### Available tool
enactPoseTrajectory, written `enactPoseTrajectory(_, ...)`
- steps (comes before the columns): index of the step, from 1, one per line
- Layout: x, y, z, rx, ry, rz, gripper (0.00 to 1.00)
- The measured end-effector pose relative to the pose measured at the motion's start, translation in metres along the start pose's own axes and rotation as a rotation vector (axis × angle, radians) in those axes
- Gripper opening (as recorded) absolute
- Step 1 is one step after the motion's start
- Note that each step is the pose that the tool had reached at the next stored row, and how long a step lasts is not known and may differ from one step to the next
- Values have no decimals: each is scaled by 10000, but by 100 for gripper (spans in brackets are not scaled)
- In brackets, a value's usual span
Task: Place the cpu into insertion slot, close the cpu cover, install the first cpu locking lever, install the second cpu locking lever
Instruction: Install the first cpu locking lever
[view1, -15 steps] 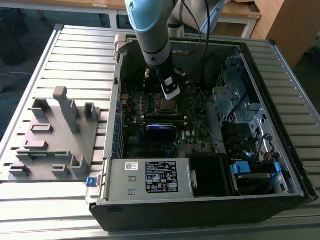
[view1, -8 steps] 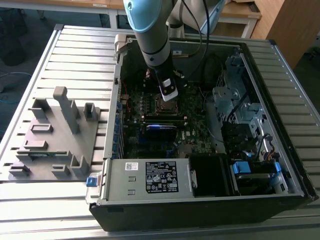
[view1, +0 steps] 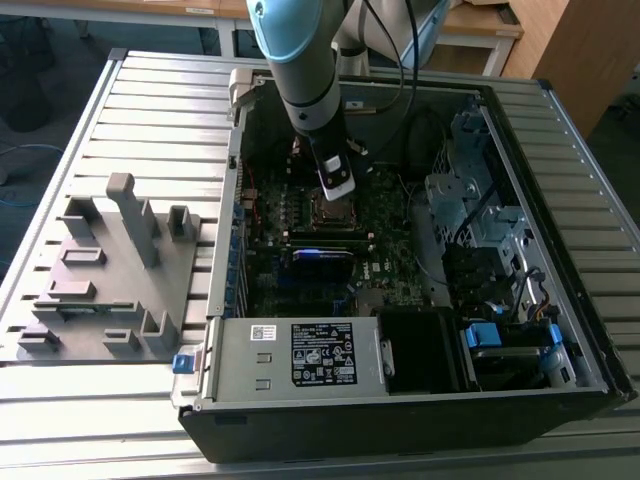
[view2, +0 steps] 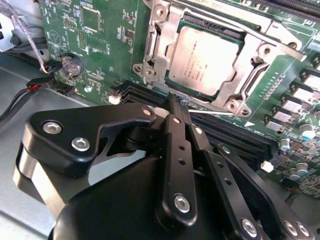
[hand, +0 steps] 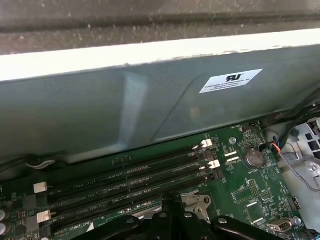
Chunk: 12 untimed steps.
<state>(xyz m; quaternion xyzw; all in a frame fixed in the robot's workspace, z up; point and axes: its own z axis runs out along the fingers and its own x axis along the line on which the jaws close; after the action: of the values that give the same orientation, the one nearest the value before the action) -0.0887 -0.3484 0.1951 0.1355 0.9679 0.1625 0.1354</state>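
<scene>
The black pincer (view2: 178, 106) has its two fingers (view2: 174, 145) pressed together, with no gap showing between them. In the second wrist view its tip sits just beside the near edge of the cpu cover (view2: 252, 62), right at a thin bit of metal (view2: 185, 100). I cannot tell if it is pinching that bit.

The cpu (view2: 202, 56) lies flat in the insertion slot (view1: 322, 212). The shiny cpu cover lies down around it, and the cpu shows through the big square window.

The slot sits on the green circuit board (view2: 107, 30), next to the long black memory slots (view2: 240, 137) and near a round coin battery (view2: 73, 64).

In the exterior view the board lies inside an open computer case (view1: 560, 105). A grey power box (view1: 300, 355) sits in the case too. The case rests on a metal table (view1: 150, 110), with a grey plastic holder (view1: 100, 290) beside it on the exterior view's left.
</scene>
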Motion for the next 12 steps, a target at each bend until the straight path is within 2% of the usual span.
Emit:
enactPoseTrajectory(7, 3, 11, 1, 6, -1, 57, 10)
enactPoseTrajectory(12, -2, 21, -23, 14, 17, 79, 10)
